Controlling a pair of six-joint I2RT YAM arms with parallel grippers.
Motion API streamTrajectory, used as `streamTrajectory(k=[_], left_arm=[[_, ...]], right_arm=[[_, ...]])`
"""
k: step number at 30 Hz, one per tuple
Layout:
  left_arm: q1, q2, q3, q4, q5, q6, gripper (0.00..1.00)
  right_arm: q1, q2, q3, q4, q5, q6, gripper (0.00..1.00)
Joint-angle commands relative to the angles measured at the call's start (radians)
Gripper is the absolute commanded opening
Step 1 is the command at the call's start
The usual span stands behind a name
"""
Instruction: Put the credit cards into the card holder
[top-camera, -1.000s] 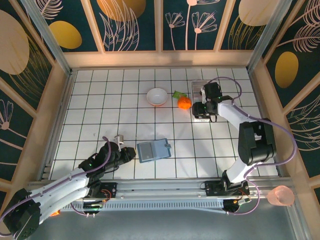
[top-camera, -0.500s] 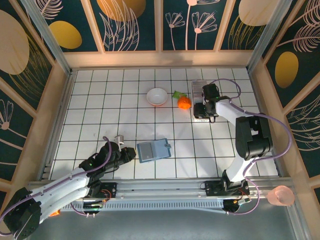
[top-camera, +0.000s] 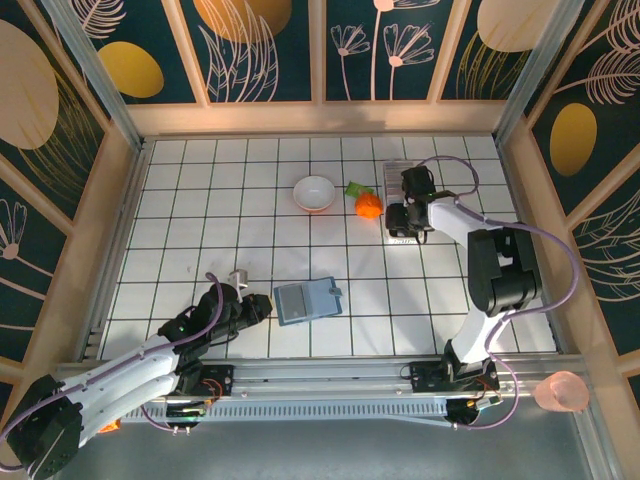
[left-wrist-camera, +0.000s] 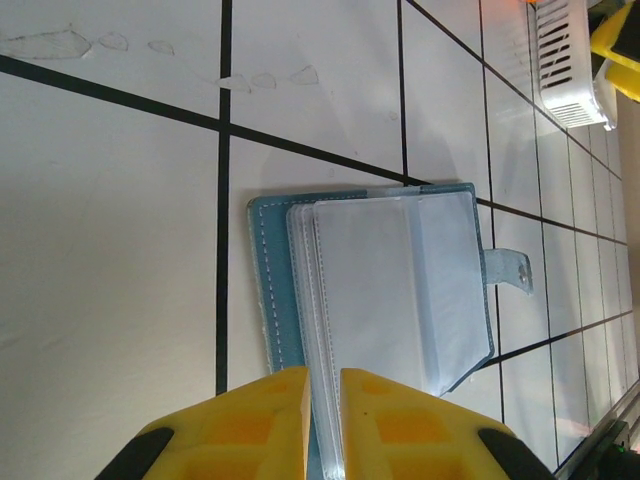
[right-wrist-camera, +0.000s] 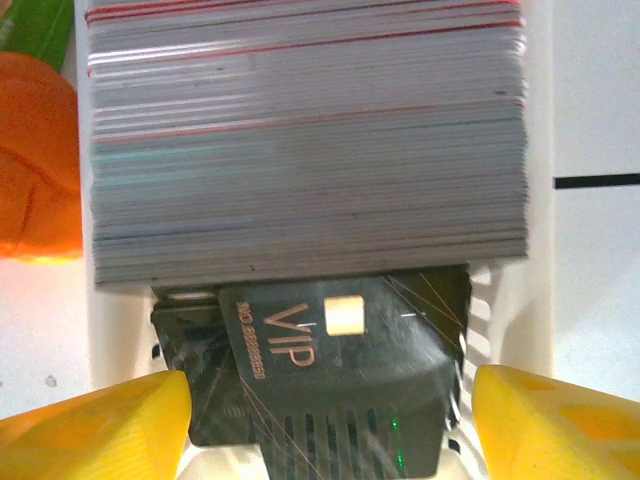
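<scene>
Teal-blue card holder (left-wrist-camera: 268, 285), stitched edge, clear glossy sleeves, open flat on the white tiled bench (left-wrist-camera: 110, 200); left hand (left-wrist-camera: 325, 388) nearly closed, holding nothing. Thin grey-white credit cards (right-wrist-camera: 300, 150), striped stack edge-on in a white slotted tray (right-wrist-camera: 487, 300); right hand (right-wrist-camera: 330, 410) spread wide astride a dark VIP card (right-wrist-camera: 320, 350), gripping nothing

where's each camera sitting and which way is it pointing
top external: above and behind the bases, looking down on the tiled table; both arms show.
left wrist: on the left arm, looking along the left tool, nearly shut beside the card holder.
right wrist: on the right arm, looking past the open right tool at the credit cards.
shared: top external and left wrist both show the card holder.
</scene>
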Motion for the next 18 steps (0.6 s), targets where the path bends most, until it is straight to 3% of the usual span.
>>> streamTrajectory(k=[1, 9, 18], left_arm=[[-0.002, 0.002, -0.018, 0.026, 0.014, -0.007, 0.16], [-0.002, 0.002, -0.022, 0.032, 0.015, -0.008, 0.16], [-0.002, 0.005, -0.025, 0.040, 0.014, -0.008, 0.16]], right_arm=[[0.018, 0.029, 0.032, 0.021, 0.053, 0.018, 0.74], [0.069, 0.075, 0.067, 0.000, 0.232, 0.049, 0.74], [0.110, 0.107, 0.068, -0.023, 0.317, 0.084, 0.70]])
